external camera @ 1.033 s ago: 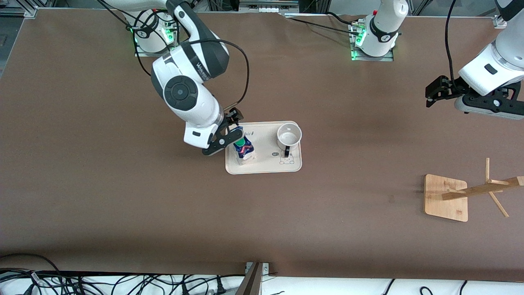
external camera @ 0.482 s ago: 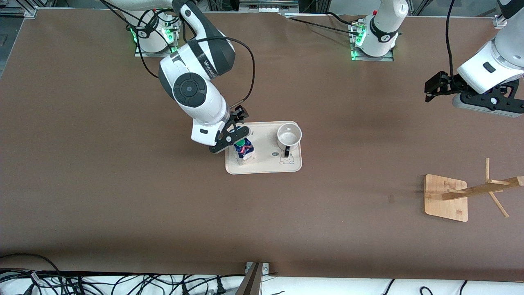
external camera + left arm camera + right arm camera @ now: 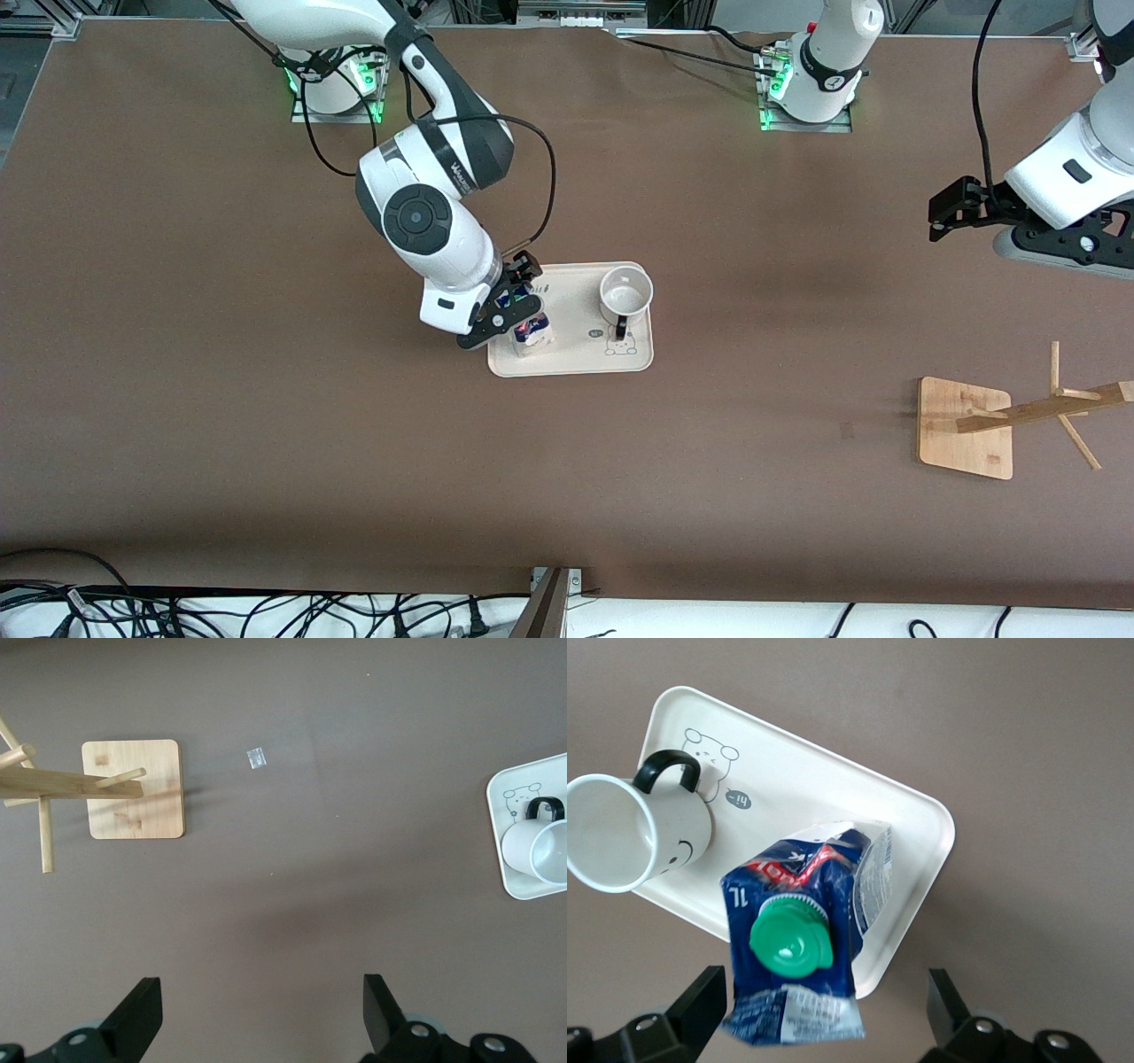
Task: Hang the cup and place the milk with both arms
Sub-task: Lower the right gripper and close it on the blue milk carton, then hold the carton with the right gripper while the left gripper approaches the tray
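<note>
The milk (image 3: 534,334) stands on the cream tray (image 3: 576,359), at the end toward the right arm. In the right wrist view its green cap and blue top (image 3: 797,939) sit between my fingers. My right gripper (image 3: 507,310) is open right over the carton, its fingers (image 3: 700,997) apart from it on both sides. The cup (image 3: 625,297) stands upright on the tray's other end, its black handle toward the front camera; it also shows in the right wrist view (image 3: 638,833) and the left wrist view (image 3: 542,846). My left gripper (image 3: 1063,250) is open and empty, high over bare table (image 3: 261,1010).
A wooden cup rack (image 3: 964,428) with angled pegs stands on a square bamboo base toward the left arm's end, nearer the front camera; it also shows in the left wrist view (image 3: 133,788). A small scrap (image 3: 256,757) lies on the brown table beside it.
My right gripper has come down over the milk, and its hand now hides the green cap in the front view. The left arm has drifted slightly. Cup, tray and rack have not moved.
</note>
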Controlling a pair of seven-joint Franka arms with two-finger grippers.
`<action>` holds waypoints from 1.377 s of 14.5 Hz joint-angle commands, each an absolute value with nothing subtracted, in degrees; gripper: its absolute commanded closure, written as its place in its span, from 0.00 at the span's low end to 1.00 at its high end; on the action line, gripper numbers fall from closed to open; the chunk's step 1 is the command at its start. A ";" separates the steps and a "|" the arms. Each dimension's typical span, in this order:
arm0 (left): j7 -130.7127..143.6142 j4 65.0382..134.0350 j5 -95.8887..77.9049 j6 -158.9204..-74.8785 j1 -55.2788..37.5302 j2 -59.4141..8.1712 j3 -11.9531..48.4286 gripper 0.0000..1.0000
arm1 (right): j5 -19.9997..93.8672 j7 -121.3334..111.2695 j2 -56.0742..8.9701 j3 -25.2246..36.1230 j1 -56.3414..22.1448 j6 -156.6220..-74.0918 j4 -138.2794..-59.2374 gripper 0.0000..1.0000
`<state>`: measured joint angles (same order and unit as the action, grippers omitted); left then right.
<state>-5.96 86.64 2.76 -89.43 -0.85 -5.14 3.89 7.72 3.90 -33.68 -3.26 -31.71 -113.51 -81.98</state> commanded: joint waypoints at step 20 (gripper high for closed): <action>-4.14 82.10 1.40 -87.54 -2.63 -10.28 5.27 0.00 | 8.44 3.52 -35.07 -3.34 -33.57 -115.23 -81.65 0.00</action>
